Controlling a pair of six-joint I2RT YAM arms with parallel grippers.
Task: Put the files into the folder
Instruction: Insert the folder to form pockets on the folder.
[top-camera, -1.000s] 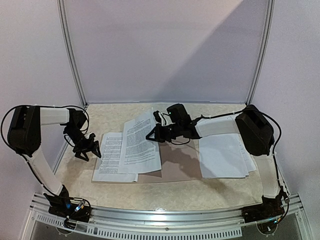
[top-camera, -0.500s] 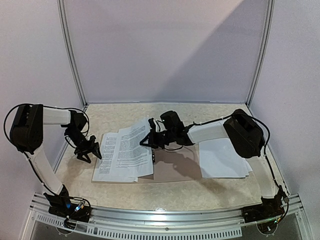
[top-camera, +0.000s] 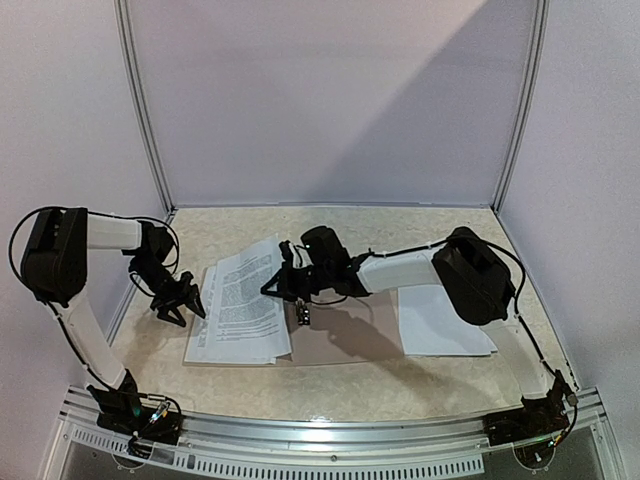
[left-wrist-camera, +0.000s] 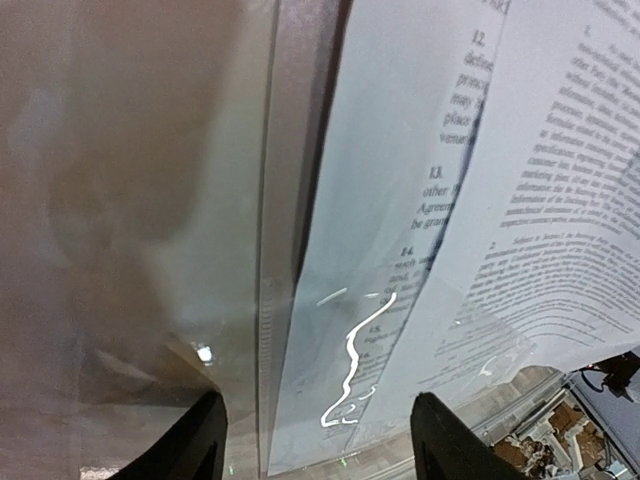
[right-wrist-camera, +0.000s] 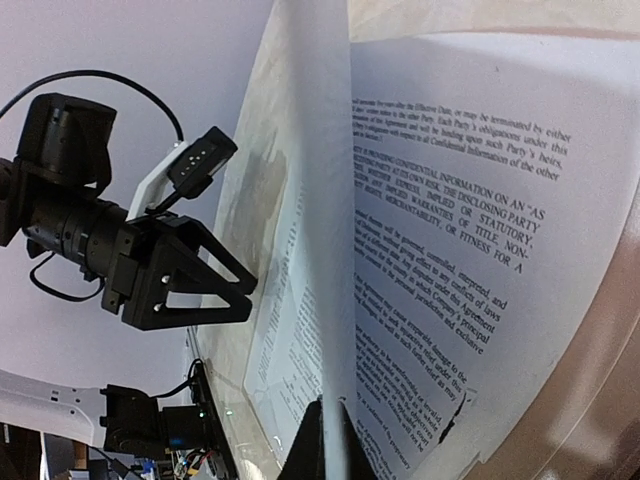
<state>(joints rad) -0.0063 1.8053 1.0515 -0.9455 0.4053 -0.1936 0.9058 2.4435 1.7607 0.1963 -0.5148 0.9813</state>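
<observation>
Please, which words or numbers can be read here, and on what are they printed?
"CONFIDENTIAL INFORMATION ON AN "AS": printed sheet, right wrist view.
"WARRANTIES OF TITLE, NON-": same sheet.
"12." and "13.": lower sheet, left wrist view.
Some of the remaining print, and all print in the top view: too small or blurred to read.

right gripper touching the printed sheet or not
Touching. The right wrist view shows the fingers of the right gripper pinched on the edge of the printed sheet.
</observation>
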